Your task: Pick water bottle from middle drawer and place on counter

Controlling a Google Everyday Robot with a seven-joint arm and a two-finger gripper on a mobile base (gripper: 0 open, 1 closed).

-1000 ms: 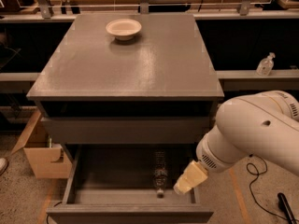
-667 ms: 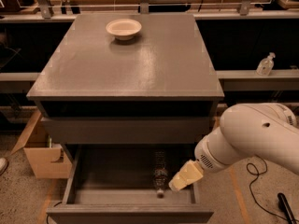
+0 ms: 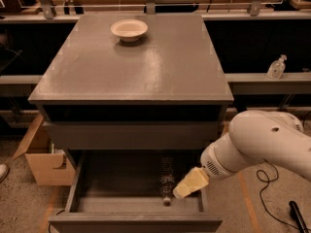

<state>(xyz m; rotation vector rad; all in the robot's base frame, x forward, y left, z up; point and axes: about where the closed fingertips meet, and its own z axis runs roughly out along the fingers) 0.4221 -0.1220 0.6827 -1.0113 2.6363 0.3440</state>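
Note:
The middle drawer (image 3: 121, 203) is pulled open at the bottom of the grey cabinet. The water bottle (image 3: 167, 178) lies lengthwise inside it, right of centre, with its cap (image 3: 167, 201) toward the drawer front. My gripper (image 3: 187, 186) hangs from the white arm (image 3: 262, 144) on the right and reaches into the drawer. Its pale tip is just right of the bottle's front end and looks close to touching it. The counter (image 3: 141, 62) is the cabinet's broad grey top slab above.
A white bowl (image 3: 129, 29) sits near the back of the counter. A cardboard box (image 3: 43, 161) stands on the floor left of the cabinet. A small clear pump bottle (image 3: 276, 67) stands on a ledge at the right. A cable (image 3: 269, 188) lies on the floor.
The arm has lowered and shifted left, bringing the gripper tip closer to the bottle's front end. The bottle has not moved.

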